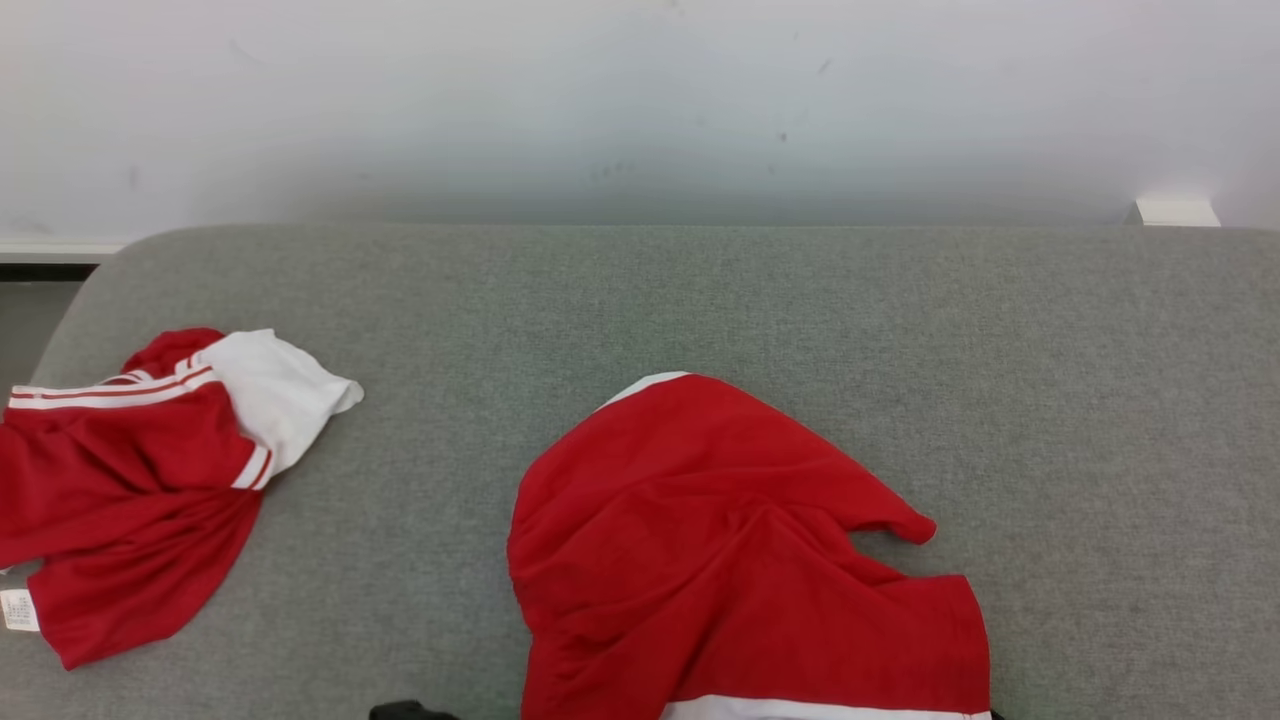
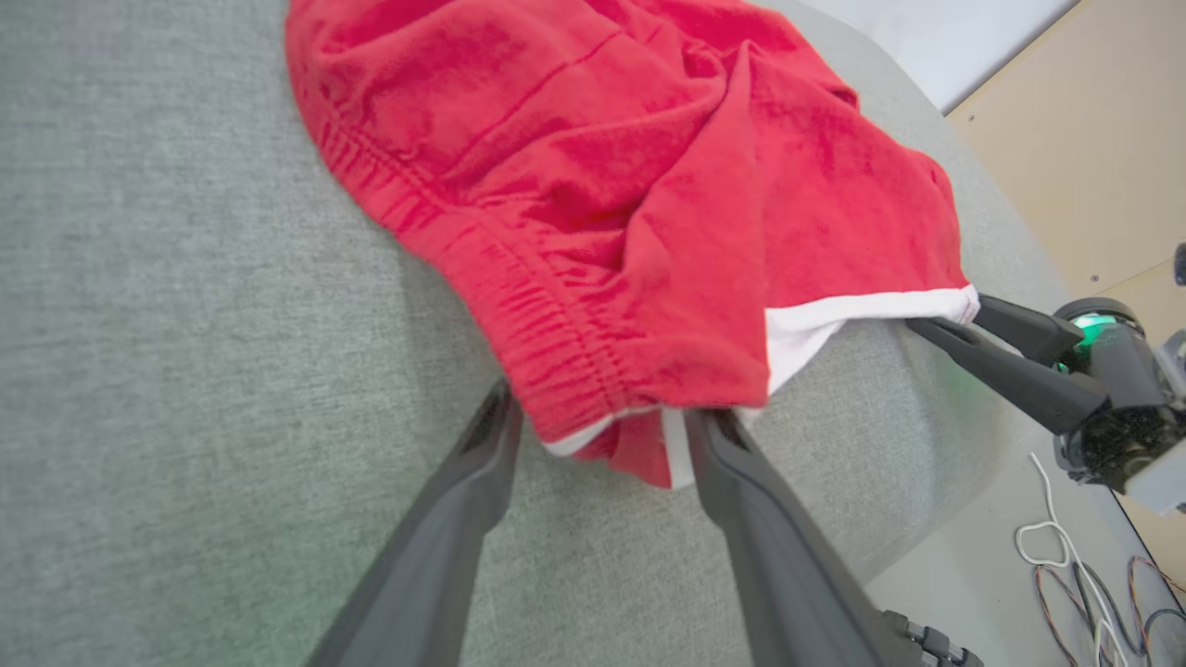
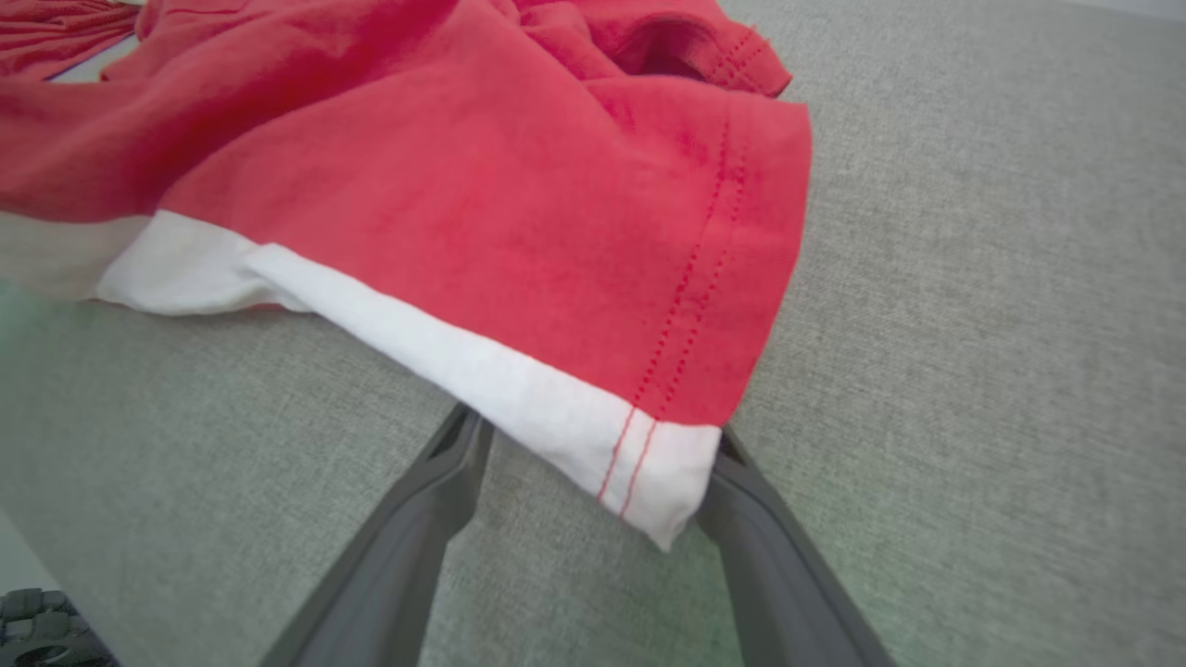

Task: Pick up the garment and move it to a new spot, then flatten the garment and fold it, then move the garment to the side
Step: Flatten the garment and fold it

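Under everything, grey pad (image 1: 700,300): one, felt-textured, running from 9 to 3 o'clock in the head view.
Wall (image 1: 640,100): one, white, behind the pad at 12 o'clock.
Garments, count: two, both red with white trim, well apart.
Garment (image 1: 720,540): task item, at 6 o'clock on the pad, crumpled. One white hem band runs along its near edge. The left wrist view shows one gathered elastic edge.
Second garment (image 1: 120,480): at 8 o'clock on the pad, bunched, with a white panel and white stripes on top. One white label (image 1: 18,608) sits at its lower edge.
Grippers, count: two, with two dark fingers each.
Left gripper (image 2: 604,412): jaws spread wide, with the elastic-edge corner lying between the tips. No pinch seen.
Right gripper (image 3: 598,431): jaws spread wide, with the white hem corner lying between the tips. No pinch seen. In the left wrist view it sits at 3 o'clock.
Cables (image 2: 1066,556): several, white and coloured, on the floor at 4 o'clock in the left wrist view. Exact count not readable.
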You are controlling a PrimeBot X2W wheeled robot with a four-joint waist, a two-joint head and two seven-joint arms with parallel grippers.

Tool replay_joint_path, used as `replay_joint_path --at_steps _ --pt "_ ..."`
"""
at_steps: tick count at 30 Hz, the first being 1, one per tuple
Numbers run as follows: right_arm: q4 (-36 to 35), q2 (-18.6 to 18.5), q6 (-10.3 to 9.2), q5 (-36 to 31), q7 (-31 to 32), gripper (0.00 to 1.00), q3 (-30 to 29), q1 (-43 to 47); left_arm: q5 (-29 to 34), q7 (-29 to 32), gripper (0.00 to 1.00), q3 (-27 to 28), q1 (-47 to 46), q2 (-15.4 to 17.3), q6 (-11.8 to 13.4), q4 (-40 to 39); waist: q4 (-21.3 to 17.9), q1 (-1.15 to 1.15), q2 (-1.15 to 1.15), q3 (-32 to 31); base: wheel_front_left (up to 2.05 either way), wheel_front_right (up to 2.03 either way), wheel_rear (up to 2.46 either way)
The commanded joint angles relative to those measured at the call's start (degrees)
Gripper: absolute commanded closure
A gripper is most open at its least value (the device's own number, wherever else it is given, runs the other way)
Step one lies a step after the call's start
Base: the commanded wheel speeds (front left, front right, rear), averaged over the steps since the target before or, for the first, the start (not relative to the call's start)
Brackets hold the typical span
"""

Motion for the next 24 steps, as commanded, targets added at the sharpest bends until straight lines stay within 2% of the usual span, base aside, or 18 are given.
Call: replay_joint_path --at_steps 1,4,5,6,7,8,11,13,16,17,24 --pt "0.58 0.24 -0.17 0.42 -0.10 0.00 0.31 -1.07 -0.79 -0.80 0.27 -0.47 -1.15 0.10 -0.18 0.56 -0.17 0.00 0.00 0.33 0.00 0.00 0.00" --pt "1.08 0.43 -0.17 0.63 0.00 0.00 1.27 -1.95 -1.37 -1.20 0.52 -1.63 -1.96 0.34 -0.19 1.45 -0.23 0.00 0.00 0.48 0.00 0.00 0.00" --pt "1.10 0.52 -0.17 0.81 -0.14 0.00 1.82 -2.25 -1.74 -1.24 0.63 -2.06 -2.31 0.29 -0.19 1.72 -0.25 0.00 0.00 0.51 0.00 0.00 0.00" --pt "0.95 0.59 -0.17 1.31 -0.46 0.30 2.21 -2.60 -2.13 -1.29 0.81 -2.77 -2.68 0.18 -0.19 1.95 -0.26 0.00 0.00 0.55 0.00 0.00 0.00" --pt "0.77 0.58 -0.17 1.99 -0.60 0.76 2.66 -2.84 -2.72 -1.37 1.00 -3.47 -3.17 0.24 -0.19 2.22 -0.25 0.00 0.00 0.56 0.00 0.00 0.00" --pt "0.52 0.48 -0.17 3.05 -0.51 1.00 3.33 -2.97 -3.45 -1.36 1.00 -4.35 -3.67 0.46 -0.19 2.49 -0.22 0.00 0.00 0.49 0.00 0.00 0.00" --pt "-0.99 -0.64 -0.17 6.75 -1.18 1.00 4.24 -3.26 -5.25 -1.22 1.00 -6.80 -4.96 1.35 -0.19 3.02 -0.21 0.00 0.00 -0.04 0.00 0.00 0.00" --pt "-3.05 -1.40 -0.17 10.47 -1.87 1.00 3.31 -3.10 -7.97 -0.81 1.00 -7.93 -5.55 2.11 -0.19 2.27 -0.36 0.00 0.00 -0.54 0.00 0.00 0.00" --pt "-7.49 -4.20 -0.17 17.10 -1.66 1.00 1.18 -2.58 -13.23 0.88 1.00 -9.60 -5.70 4.94 -0.19 -0.80 -0.88 0.00 0.00 -1.55 0.00 0.00 0.00" --pt "-7.49 -4.20 -0.17 17.10 -1.66 1.00 1.18 -2.58 -13.23 0.88 1.00 -9.60 -5.70 4.94 -0.19 -0.80 -0.88 0.00 0.00 -1.55 0.00 0.00 0.00" --pt "-20.56 -14.02 -0.16 31.64 2.29 1.00 -4.12 0.60 -25.40 8.39 1.00 -10.69 -6.24 14.71 -0.19 -13.78 -1.35 0.00 0.00 -4.38 0.00 0.00 0.00"
